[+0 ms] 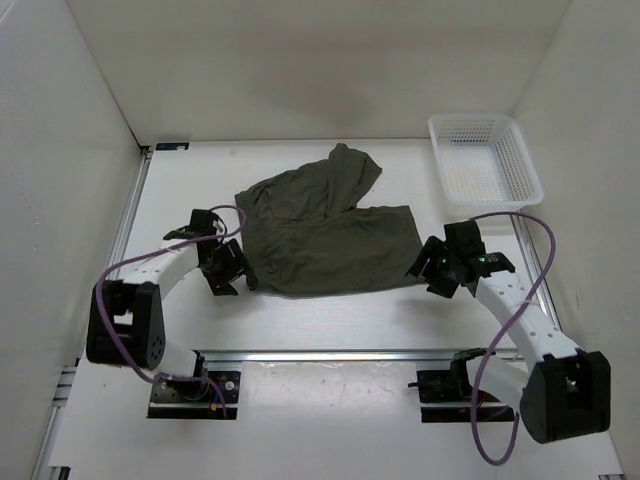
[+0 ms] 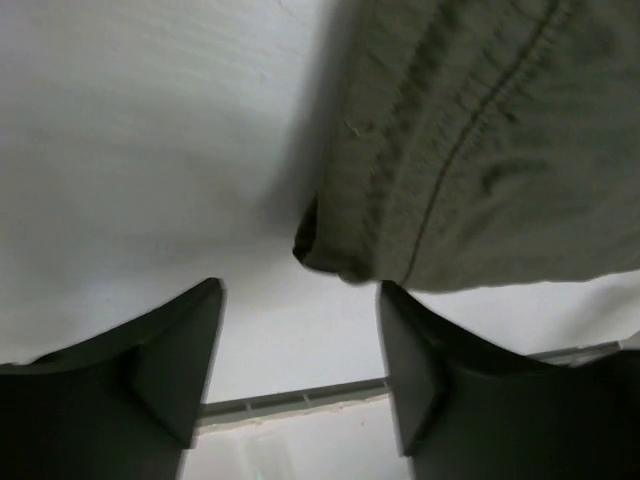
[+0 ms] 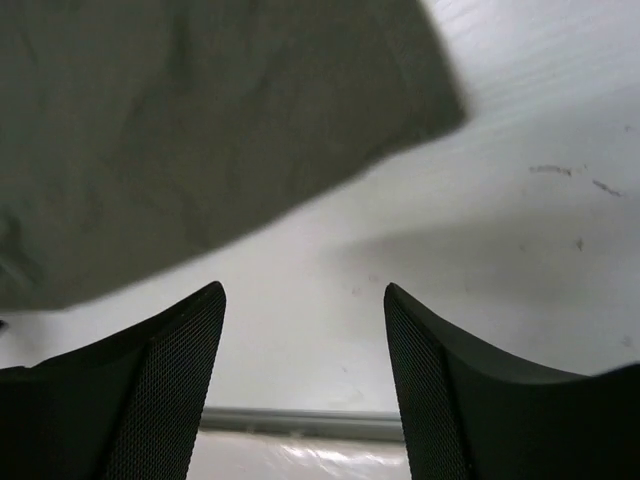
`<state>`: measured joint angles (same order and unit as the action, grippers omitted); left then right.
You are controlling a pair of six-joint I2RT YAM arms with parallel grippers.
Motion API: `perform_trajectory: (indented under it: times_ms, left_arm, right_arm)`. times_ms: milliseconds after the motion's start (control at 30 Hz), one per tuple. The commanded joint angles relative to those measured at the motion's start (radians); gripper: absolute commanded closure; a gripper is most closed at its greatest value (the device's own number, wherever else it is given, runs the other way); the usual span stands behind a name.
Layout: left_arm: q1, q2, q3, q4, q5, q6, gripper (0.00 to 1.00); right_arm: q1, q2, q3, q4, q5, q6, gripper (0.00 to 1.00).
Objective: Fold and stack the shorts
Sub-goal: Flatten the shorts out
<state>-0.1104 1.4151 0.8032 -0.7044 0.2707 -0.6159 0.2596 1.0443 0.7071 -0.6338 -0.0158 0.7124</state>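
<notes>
Shorts (image 1: 325, 235): one pair, dark olive, laid at the middle of the tabletop (image 1: 330, 320), flattened at the near side and rumpled at the far side.
Basket (image 1: 485, 158): one, white mesh, set at the far right corner, apart from the shorts.
Left end effector (image 1: 230, 265): one, released, nothing gripped, held just beside the shorts' left edge.
Right end effector (image 1: 428, 265): one, released, nothing gripped, held just beside the right edge.
</notes>
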Motion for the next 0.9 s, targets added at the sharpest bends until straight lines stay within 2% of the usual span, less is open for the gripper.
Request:
perform_trajectory:
  times_ms: [0, 67, 200, 233, 300, 333, 400, 500, 533, 600, 633, 667, 800, 867]
  left_arm:
    - [-0.002, 0.066, 0.019, 0.086, -0.005, 0.007, 0.3]
    - [-0.011, 0.1, 0.034, 0.097, -0.014, 0.007, 0.4]
    - [-0.011, 0.134, 0.07, 0.097, -0.025, 0.007, 0.64]
    - [-0.011, 0.134, 0.079, 0.097, -0.025, 0.007, 0.74]
    - [-0.011, 0.134, 0.079, 0.097, -0.025, 0.007, 0.82]
    - [-0.011, 0.134, 0.088, 0.097, -0.016, 0.007, 0.9]
    - [-0.011, 0.125, 0.088, 0.097, -0.016, 0.007, 0.9]
    - [-0.011, 0.113, 0.097, 0.097, -0.007, 0.007, 0.9]
    - [-0.011, 0.087, 0.097, 0.097, 0.007, 0.007, 0.9]
    - [-0.02, 0.067, 0.109, 0.085, 0.018, 0.007, 0.9]
    - [-0.02, 0.042, 0.132, 0.051, -0.004, 0.007, 0.9]
    - [-0.02, 0.029, 0.149, 0.021, -0.031, -0.002, 0.9]
    - [-0.041, -0.01, 0.243, -0.047, -0.09, -0.002, 0.9]
    - [-0.051, 0.028, 0.29, -0.078, -0.111, 0.01, 0.9]
  right_arm:
    - [-0.095, 0.086, -0.049, 0.199, -0.135, 0.032, 0.31]
    - [-0.151, 0.135, -0.058, 0.268, -0.17, 0.032, 0.33]
    - [-0.164, 0.25, -0.028, 0.308, -0.161, 0.022, 0.39]
    - [-0.164, 0.269, -0.014, 0.309, -0.161, 0.013, 0.39]
    - [-0.164, 0.33, 0.005, 0.319, -0.161, 0.013, 0.4]
    - [-0.164, 0.348, 0.015, 0.319, -0.17, 0.013, 0.43]
    - [-0.164, 0.385, 0.015, 0.333, -0.17, 0.022, 0.45]
    - [-0.164, 0.427, 0.015, 0.353, -0.17, 0.033, 0.54]
    - [-0.164, 0.445, 0.015, 0.353, -0.161, 0.033, 0.66]
    - [-0.164, 0.456, 0.025, 0.353, -0.151, 0.033, 0.82]
    - [-0.164, 0.456, 0.034, 0.353, -0.142, 0.033, 0.97]
    - [-0.164, 0.456, 0.044, 0.341, -0.133, 0.033, 1.0]
    - [-0.164, 0.422, 0.045, 0.312, -0.095, 0.033, 1.0]
    - [-0.164, 0.41, 0.054, 0.312, -0.085, 0.033, 1.0]
